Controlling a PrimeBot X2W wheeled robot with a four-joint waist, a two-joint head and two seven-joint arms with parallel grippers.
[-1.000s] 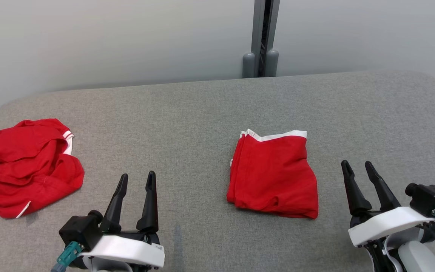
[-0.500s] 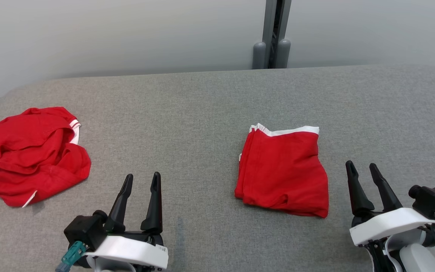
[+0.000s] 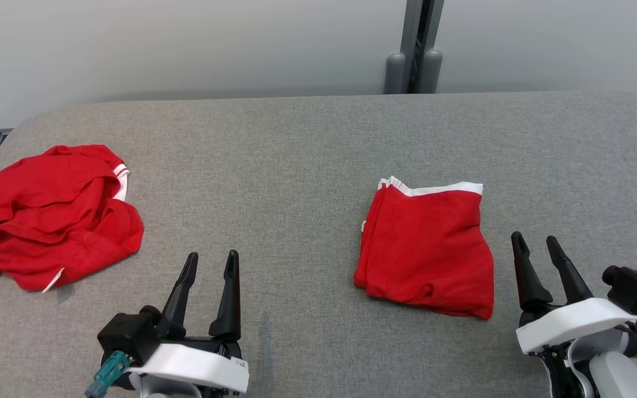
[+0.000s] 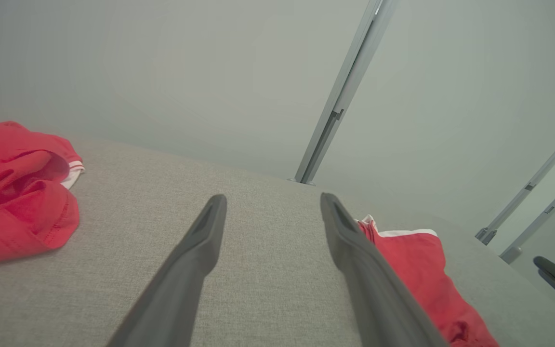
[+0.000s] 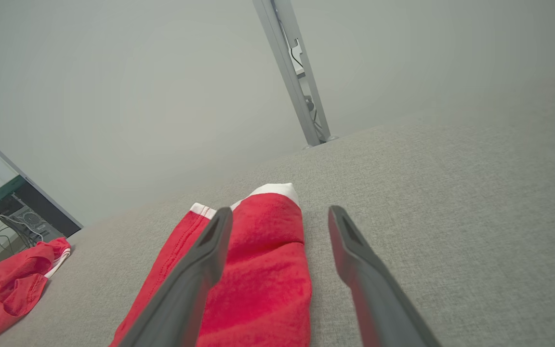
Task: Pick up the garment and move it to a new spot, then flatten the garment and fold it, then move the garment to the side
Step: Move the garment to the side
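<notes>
On my grey surface [image 3: 296,155]: folded red garment [image 3: 426,249] right, crumpled red garment [image 3: 47,215] left; left tool [image 3: 212,254], right tool [image 3: 534,237] open, empty.

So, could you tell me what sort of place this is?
Probably a lab or test room for garment folding: a grey fabric-covered table, pale partition panels joined by a metal post, and cabled equipment off to one side.
</notes>
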